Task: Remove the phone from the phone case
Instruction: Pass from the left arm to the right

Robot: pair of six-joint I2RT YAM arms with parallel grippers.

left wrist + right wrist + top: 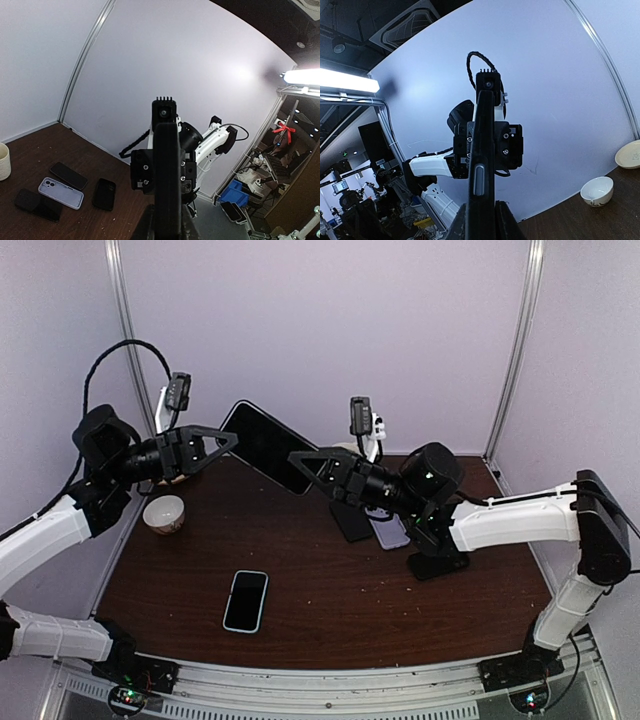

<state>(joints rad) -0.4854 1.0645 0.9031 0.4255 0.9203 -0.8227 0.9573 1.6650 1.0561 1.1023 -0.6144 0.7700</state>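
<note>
Black glossy phone [270, 447] — slim, dark-screened, tilted in mid-air.

White arm links [505, 520] meet black joints [430, 472] and triangular claws [232, 440].

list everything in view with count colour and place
black phone in its case: 1, black, held aloft between both grippers
phone in light blue case: 1, screen up, front centre of brown wooden table
black phones or cases: 3, black, flat, table's right rear
pale lilac phone or case: 1, lilac, among them
small white bowl: 1, white, table's left
cream dish: 1, cream, near bowl, cut off
left gripper: 1, black, shut on held phone
right gripper: 1, black, shut on its other end
</note>
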